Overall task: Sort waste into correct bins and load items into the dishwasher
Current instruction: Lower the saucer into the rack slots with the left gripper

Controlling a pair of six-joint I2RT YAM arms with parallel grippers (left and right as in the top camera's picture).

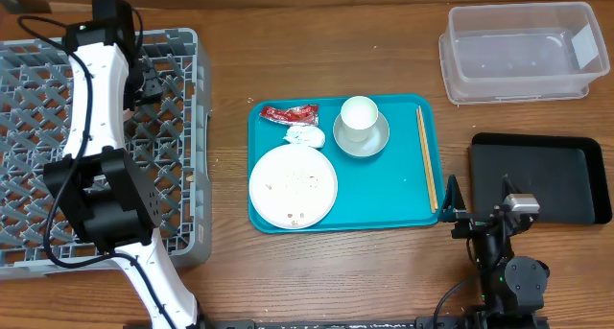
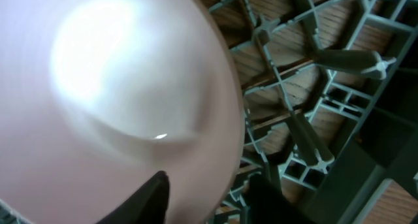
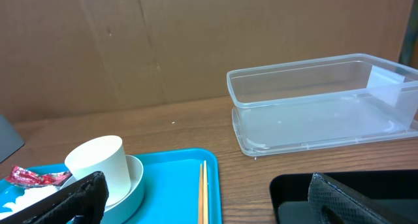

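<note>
Small pink bowl [image 2: 117, 87] fills the left wrist view. It hangs low over the dish rack [image 1: 182, 128] lattice near the far right corner, apparently placed for loading. Left gripper [image 2: 209, 188] fingers straddle its rim; pinching or slack, cannot tell. Right gripper [image 1: 453, 206] sits beside the teal tray [image 1: 384, 190], fingers wide apart, close to the chopsticks [image 1: 426, 156].

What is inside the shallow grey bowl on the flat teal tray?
A small white cup stands upright inside the shallow grey bowl. The bowl's floor beneath the cup is covered, so anything there cannot be seen.
</note>
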